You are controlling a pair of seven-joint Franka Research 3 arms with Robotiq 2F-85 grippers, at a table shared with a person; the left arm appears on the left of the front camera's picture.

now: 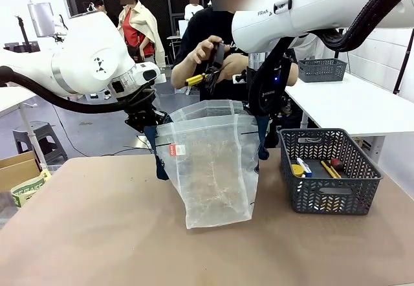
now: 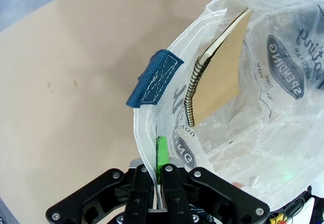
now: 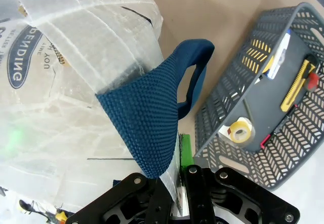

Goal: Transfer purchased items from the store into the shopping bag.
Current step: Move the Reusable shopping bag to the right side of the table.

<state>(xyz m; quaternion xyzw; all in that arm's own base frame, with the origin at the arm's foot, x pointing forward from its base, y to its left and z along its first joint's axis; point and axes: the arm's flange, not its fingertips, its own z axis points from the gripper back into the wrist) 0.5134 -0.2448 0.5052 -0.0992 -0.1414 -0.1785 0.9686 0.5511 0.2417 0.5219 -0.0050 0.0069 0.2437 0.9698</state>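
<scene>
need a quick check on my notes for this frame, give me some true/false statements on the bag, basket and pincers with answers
1. The left pincer is shut on the rim of the bag. True.
2. In the front view, the basket stands left of the bag. False: it stands to the bag's right.
3. A brown spiral-bound pad is inside the bag. True.
4. The basket is empty. False: it holds a tape roll, a yellow cutter and other small things.
5. The right pincer is open, clear of the bag. False: it is shut on the bag's rim.
</scene>
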